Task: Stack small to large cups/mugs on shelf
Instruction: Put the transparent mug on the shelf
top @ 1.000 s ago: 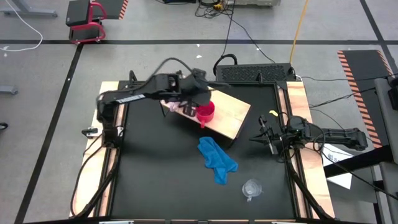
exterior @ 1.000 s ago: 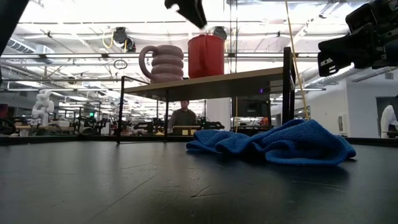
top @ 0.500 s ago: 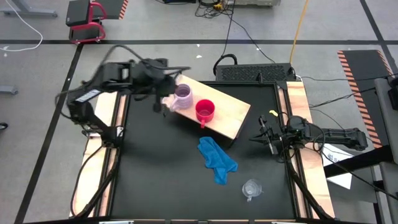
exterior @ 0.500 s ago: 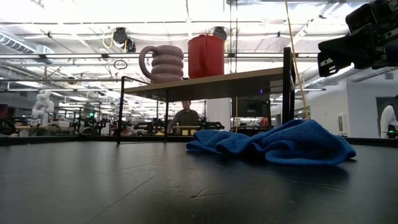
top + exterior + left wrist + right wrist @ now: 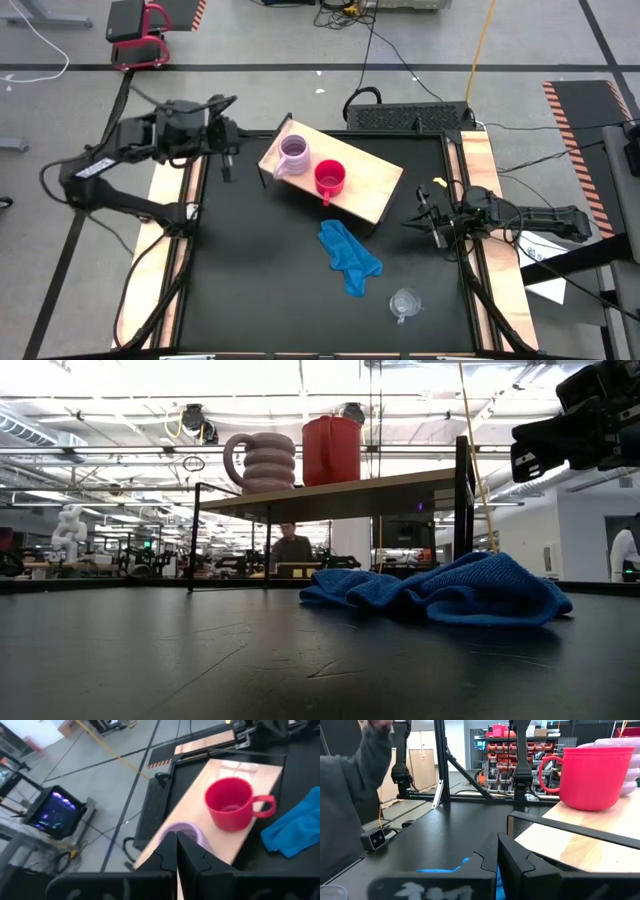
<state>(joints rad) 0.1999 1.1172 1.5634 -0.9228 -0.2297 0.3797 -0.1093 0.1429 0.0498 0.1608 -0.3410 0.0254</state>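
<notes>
Currently, 2 of the 3 cups stand on the shelf (image 5: 370, 185), which sits at the far middle of the surface (image 5: 250, 290): the lilac-pink mug (image 5: 294, 154) near the shelf's far-left end and the red mug (image 5: 330, 178) just beside it toward the middle. The shelf's right half is bare. The clear cup (image 5: 404, 302) stands on the surface near the front-right edge, well apart from the shelf. A blue cloth (image 5: 350, 258) lies between the shelf and the clear cup.

The left tool (image 5: 226, 150) is held off the shelf's left end, above the surface's far-left corner, fingers together and holding nothing. The right tool (image 5: 428, 219) rests at the right edge, fingers together, empty.

Judged step in hand: draw the left arm back after setting the lilac-pink mug on the shelf. The right arm is nearer to the clear cup.

Procedure advice for fetching the clear cup:
1. Part the fingers fully before descending.
2. Approach from above, clear of the cloth.
3. Grip the wall firmly; see-through plastic may slip or flex.
4. Lift high enough to clear the shelf edge.
5. Place it in size order beside the red mug.
</notes>
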